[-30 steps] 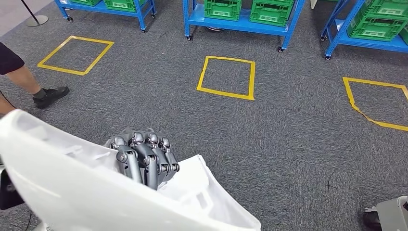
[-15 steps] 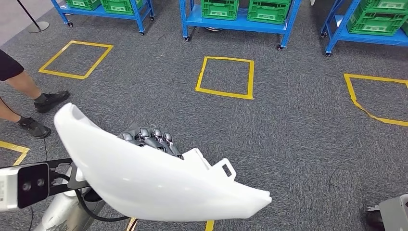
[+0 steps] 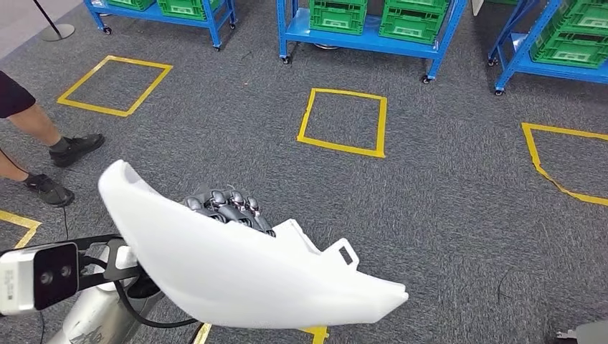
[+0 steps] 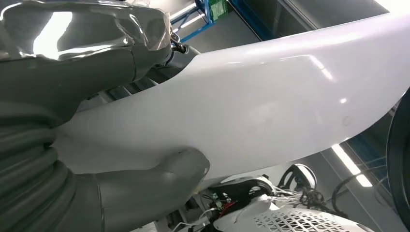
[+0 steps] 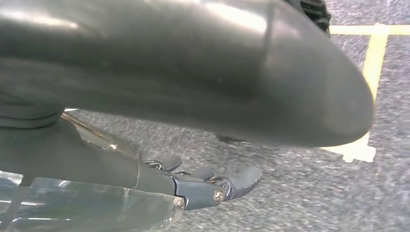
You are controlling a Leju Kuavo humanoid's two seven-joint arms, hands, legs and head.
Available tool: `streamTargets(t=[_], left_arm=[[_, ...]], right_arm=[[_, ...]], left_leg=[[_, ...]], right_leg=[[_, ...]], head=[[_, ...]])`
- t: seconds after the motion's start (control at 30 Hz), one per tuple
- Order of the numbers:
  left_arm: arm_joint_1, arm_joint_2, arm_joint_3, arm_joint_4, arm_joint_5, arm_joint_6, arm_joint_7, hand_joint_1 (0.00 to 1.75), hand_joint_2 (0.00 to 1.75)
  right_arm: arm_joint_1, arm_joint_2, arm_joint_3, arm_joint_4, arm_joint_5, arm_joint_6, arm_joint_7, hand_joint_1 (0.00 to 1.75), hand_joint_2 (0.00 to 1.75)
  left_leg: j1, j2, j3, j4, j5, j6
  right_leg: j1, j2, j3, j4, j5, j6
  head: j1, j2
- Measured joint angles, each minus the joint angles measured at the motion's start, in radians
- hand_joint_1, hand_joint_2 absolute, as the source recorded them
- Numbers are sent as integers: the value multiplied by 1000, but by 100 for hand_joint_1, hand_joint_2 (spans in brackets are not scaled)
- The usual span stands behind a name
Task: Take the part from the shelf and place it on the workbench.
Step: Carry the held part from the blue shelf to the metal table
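Slightly rightward since the earlier frame, the part (image 3: 244, 269) rides at six o'clock, clamped in the left hand (image 3: 226, 208) for carrying; right hand (image 5: 212, 186) hangs with nothing in it, fingers loosely apart.

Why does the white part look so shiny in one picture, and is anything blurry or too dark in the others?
Left wrist view: ceiling lights glare off the glossy white part, held by the left hand. Head view: even light, sharp carpet, and the part is nearly blown out to flat white. Right wrist view: a dark, out-of-focus body part looms close; the right hand and floor tape are sharper.
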Motion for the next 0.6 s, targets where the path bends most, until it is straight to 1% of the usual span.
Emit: streamTargets(t=[0.03,0.07,0.1,0.13,0.17,0.2,0.23,0.27,0.3,0.33,0.37,0.4,0.43,0.47,0.5,0.53,0.6], left_arm=[[1,0,0,1,0,0,0,175,175],[2,1,-1,3,-1,0,-1,175,175],[3,1,0,4,-2,0,-2,175,175],[2,2,0,5,-3,-1,-2,175,175],[1,2,0,4,-3,-1,-3,175,175],[-1,2,1,3,-3,-2,-3,175,175],[-1,1,1,2,-4,-2,-4,175,175],[-2,1,1,1,-3,-3,-5,175,175],[-2,1,1,1,-3,-3,-5,175,175],[-2,2,1,2,-3,-3,-6,175,175],[-1,3,1,2,-2,-3,-6,175,175],[0,3,2,2,-3,-3,-6,175,175],[1,4,2,2,-3,-3,-6,175,175],[1,5,2,2,-3,-3,-6,175,175],[1,5,2,2,-3,-2,-6,175,175],[1,5,2,2,-3,-1,-5,175,175],[2,7,2,3,-3,2,-3,175,175]], right_arm=[[1,0,0,2,0,0,0,0,0],[2,0,0,5,0,-1,-1,0,0],[3,0,0,8,0,-1,-2,0,0],[3,0,0,11,2,-2,-2,0,0],[1,0,1,13,3,-2,-3,0,0],[0,0,1,14,4,-2,-3,0,0],[-1,-1,1,15,5,-2,-3,0,0],[-2,-2,1,15,5,-2,-4,0,0],[-1,-4,1,15,5,-2,-4,0,0],[0,-6,1,15,5,-2,-4,0,0],[0,-6,1,15,5,-2,-4,0,0],[1,-6,1,15,6,-2,-4,0,0],[2,-6,1,16,6,-2,-4,0,0],[3,-5,1,17,6,-2,-4,0,0],[3,-4,1,18,6,-2,-4,0,0],[4,-4,1,20,6,-2,-4,0,0],[5,6,1,28,6,-2,-4,0,0]], left_leg=[[0,0,17,1,-18,-6],[-1,0,32,3,-38,-12],[-3,0,44,5,-57,-17],[-4,1,55,6,-74,-22],[-3,1,62,12,-82,-25],[0,2,58,29,-78,-28],[3,3,44,68,-63,-32],[5,4,8,133,-41,-38],[8,5,-43,212,-27,-46],[10,6,-100,289,-31,-53],[12,6,-158,349,-60,-57],[13,7,-209,378,-107,-59],[13,7,-247,380,-154,-58],[10,7,-275,359,-185,-54],[5,6,-292,316,-181,-46],[-4,6,-302,256,-127,-31],[-29,-4,-304,114,91,7]], right_leg=[[-5,-2,11,-67,47,18],[-8,-8,24,-126,97,27],[-7,-11,36,-167,136,23],[-6,-14,44,-187,159,11],[-3,-13,51,-188,156,-9],[-2,-8,61,-185,144,-25],[-3,-4,72,-185,134,-33],[-3,-1,87,-184,121,-40],[-4,1,105,-185,106,-44],[-3,2,124,-186,90,-46],[-3,5,144,-187,72,-47],[-3,9,165,-187,54,-48],[-3,14,189,-188,36,-48],[-3,19,214,-189,17,-48],[-3,23,240,-192,-1,-48],[-3,26,262,-199,-18,-47],[-2,31,304,-222,-46,-42]], head=[[1,0],[3,0],[4,0],[3,0],[2,0],[0,0],[-2,0],[-2,0],[-3,0],[-3,0],[-3,0],[-3,0],[-3,0],[-3,0],[-3,0],[-4,0],[-2,0]])
